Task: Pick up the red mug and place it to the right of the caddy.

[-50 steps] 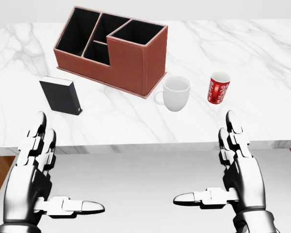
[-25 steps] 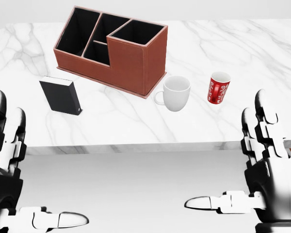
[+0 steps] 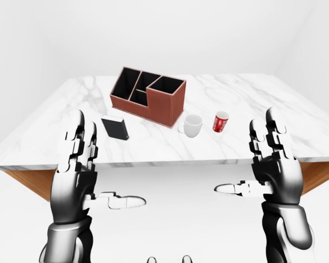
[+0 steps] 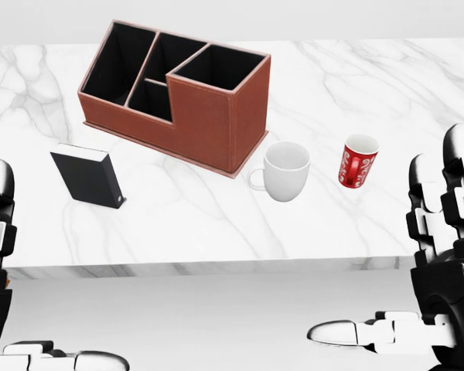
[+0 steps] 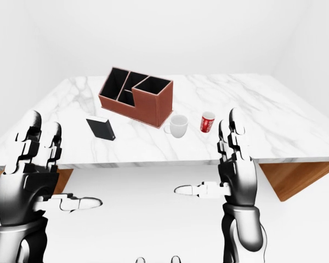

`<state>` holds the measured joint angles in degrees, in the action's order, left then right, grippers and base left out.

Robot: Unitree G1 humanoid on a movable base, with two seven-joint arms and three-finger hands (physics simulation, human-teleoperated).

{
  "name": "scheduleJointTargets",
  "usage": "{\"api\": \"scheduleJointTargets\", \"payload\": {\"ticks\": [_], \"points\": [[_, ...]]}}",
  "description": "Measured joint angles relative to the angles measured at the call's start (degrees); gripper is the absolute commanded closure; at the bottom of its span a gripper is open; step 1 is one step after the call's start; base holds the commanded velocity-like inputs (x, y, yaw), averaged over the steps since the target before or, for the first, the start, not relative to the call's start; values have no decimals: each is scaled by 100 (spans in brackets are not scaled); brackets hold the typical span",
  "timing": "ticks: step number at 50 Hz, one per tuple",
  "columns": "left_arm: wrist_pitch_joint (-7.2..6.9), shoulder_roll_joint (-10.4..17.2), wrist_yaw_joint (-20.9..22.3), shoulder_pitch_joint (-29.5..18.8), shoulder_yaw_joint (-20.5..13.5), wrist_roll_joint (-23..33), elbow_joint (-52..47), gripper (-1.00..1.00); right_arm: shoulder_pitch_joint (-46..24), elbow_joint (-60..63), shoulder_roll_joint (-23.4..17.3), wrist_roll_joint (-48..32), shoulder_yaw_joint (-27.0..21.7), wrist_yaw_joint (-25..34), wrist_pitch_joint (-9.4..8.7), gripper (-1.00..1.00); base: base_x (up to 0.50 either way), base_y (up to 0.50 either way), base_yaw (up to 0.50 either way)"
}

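Nearest: both hands raised below the table edge, empty, fingers spread and upright, thumbs pointing inward; left hand (image 3: 75,172) low at the head view's left edge, right hand (image 4: 441,255) at its right edge. Moved outward and up compared with a second ago, when both sat closer to the middle of the head view. Whole head view shifted as well: things on the table now larger and lower in the picture, so camera and base judged to have closed in on the table (image 4: 216,224). No contact with anything yet; approach stage only, grasp not begun.

Next, on the marble: black box (image 4: 89,178) standing at the left, well apart from the rest. Further in and to the right, white mug (image 4: 284,170), handle to the left, just beside the caddy's right corner. Red mug (image 4: 358,161) upright to the right of the white mug, near it but apart, on the right hand's side.

Farthest: brown caddy (image 4: 178,89), empty compartments, set at an angle.

Judgement: the spot right of the caddy already taken by the white mug, so placement likely lands beyond or beside it; risk of knocking the white mug when reaching for the red mug.
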<state>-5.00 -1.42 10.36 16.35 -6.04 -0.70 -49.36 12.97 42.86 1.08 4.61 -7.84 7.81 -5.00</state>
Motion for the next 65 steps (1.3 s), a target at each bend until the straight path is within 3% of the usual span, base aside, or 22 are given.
{"api": "scheduleJointTargets", "payload": {"ticks": [65], "points": [[0, -116, 160, 87, -227, -63, -455, -100, 62, 6, 5, 15, 33, 55, 0, -100, 50, 0, 0]]}}
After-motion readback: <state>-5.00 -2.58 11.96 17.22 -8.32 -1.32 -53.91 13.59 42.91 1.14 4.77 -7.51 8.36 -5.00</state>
